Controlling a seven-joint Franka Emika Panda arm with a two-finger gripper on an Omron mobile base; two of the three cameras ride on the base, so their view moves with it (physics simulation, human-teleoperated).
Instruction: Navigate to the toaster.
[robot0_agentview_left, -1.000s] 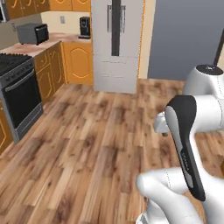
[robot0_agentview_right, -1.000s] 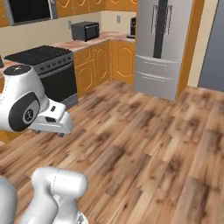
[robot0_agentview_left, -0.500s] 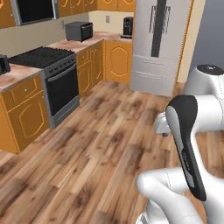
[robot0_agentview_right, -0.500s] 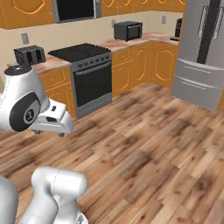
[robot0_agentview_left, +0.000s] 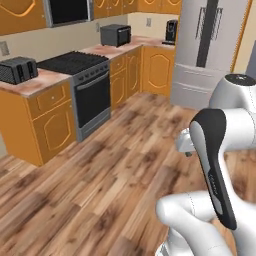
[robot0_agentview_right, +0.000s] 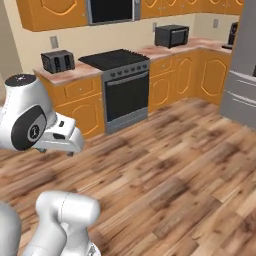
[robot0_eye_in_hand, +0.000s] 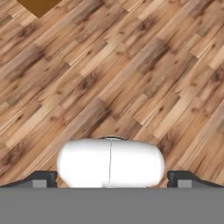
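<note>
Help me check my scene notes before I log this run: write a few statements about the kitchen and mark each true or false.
1. The toaster sits on the counter left of the stove. True.
2. The toaster stands on the wooden floor. False: it is up on the counter.
3. A black box-shaped appliance sits on the counter beyond the stove. True.
4. The fridge doors hang open. False: they are closed.
5. The jaws hold a slice of bread. False: the gripper points at bare floor with its tips wide apart and nothing between them.
</note>
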